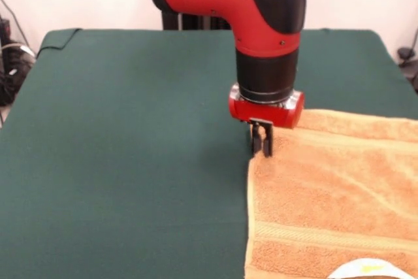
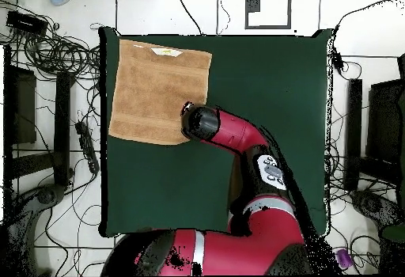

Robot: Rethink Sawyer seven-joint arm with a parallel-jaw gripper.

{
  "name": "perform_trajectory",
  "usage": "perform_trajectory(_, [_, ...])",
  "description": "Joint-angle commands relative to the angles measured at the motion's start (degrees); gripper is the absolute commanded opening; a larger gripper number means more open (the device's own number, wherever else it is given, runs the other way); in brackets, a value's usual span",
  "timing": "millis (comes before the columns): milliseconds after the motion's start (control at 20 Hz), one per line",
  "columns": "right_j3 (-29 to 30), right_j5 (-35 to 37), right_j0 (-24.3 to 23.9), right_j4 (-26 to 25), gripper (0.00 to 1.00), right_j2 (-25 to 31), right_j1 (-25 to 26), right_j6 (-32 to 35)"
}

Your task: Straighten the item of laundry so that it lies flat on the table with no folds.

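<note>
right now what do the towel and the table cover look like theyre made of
The towel looks like terry cotton: matte, with a nubby looped pile and flat woven bands across it. The table cover looks like smooth dark green cloth, felt-like perhaps: matte, no shine, draped over the corners.

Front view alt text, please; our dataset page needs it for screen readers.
A red and black robot arm's gripper hangs at the far left corner of an orange-tan towel lying flat on a green table.
</note>
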Motion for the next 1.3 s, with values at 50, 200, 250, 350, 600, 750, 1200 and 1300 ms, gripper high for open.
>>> perform_trajectory(50, [2.4, 10.5, -3.1, -6.2, 0.0, 0.6, -5.6, -3.4])
perform_trajectory(200, [2.4, 12.4, -4.6, -8.3, 0.0, 1.5, -7.1, -4.0])
perform_trajectory(250, [2.5, 13.0, -5.1, -8.9, 0.0, 1.7, -7.5, -4.2])
perform_trajectory(350, [2.1, 15.4, -6.5, -9.8, 0.0, 2.6, -8.6, -5.6])
perform_trajectory(600, [1.1, 20.7, -9.3, -12.2, 0.0, 4.5, -10.8, -7.1])
perform_trajectory(750, [1.1, 22.2, -10.1, -13.3, 0.0, 5.5, -11.9, -6.8])
perform_trajectory(1200, [2.8, 21.5, -11.1, -15.2, 0.0, 7.1, -13.1, -4.6])
perform_trajectory(1300, [3.8, 20.0, -11.5, -15.8, 1.0, 7.7, -13.3, -3.4])
